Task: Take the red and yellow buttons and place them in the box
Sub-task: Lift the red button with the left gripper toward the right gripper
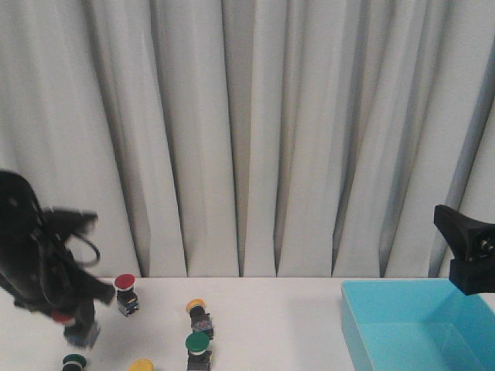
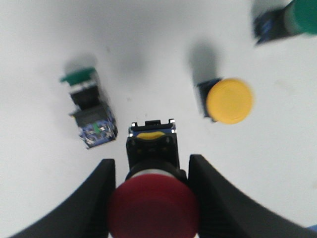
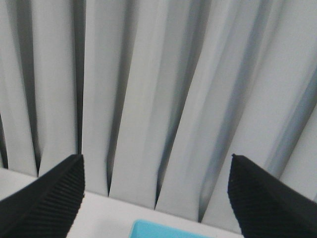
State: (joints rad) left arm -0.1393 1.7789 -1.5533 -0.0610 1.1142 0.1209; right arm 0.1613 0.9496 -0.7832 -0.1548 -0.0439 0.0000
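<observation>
Left gripper [image 2: 152,198] has its jaws clamped on a red button [image 2: 153,206], one black finger [image 2: 94,198] on each side of the red mushroom cap; the button's black body with a yellow insert sticks out past the fingertips. In the front view the left gripper [image 1: 73,321] is at the left end of the table [image 1: 263,309] with the red button [image 1: 63,317] in it, well above the surface; the button doesn't touch the table.

Other buttons on the white table, front view: a second red button [image 1: 125,292] upright just right of the left arm, a yellow button [image 1: 199,313] lying tilted near the middle, a green button [image 1: 198,349] in front of it, another green button [image 1: 74,361] at the bottom edge under the gripper, and a yellow cap [image 1: 141,365] cut off by the bottom edge. Left wrist view shows a yellow button [image 2: 228,100] standing upright, cap toward the camera, a green button [image 2: 89,106] lying on its side with a blue-grey contact block, and a third green button [image 2: 292,20] blurred at the frame corner.

The box [image 1: 418,325], cyan, sits at the table's right end, well apart from all the buttons; no buttons visible inside the part shown.

Right gripper [image 3: 156,198] has jaws spread wide, nothing between them, pointing at the grey curtain [image 3: 158,89], with a corner of the box [image 3: 163,230] below. In the front view it sits above the box's far right side.

No readable writing, labels or brands on anything.
</observation>
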